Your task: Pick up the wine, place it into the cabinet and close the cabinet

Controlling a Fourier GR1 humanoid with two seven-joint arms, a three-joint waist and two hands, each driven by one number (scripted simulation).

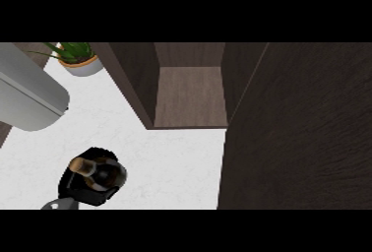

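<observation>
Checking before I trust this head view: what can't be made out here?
- Wine bottle: mostly hidden by the left hand curled round it.
- Right hand: not in view.
- Plant: cut off by the upper edge.

dark brown wood-grain cabinet [190,93], white faintly marbled counter [167,162], green plant [73,49] in pale pot [85,67], black hand [93,189]

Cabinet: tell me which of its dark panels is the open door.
The broad panel at the view's right, swung out beyond the shelf; the narrower left panel is the fixed side wall.
</observation>
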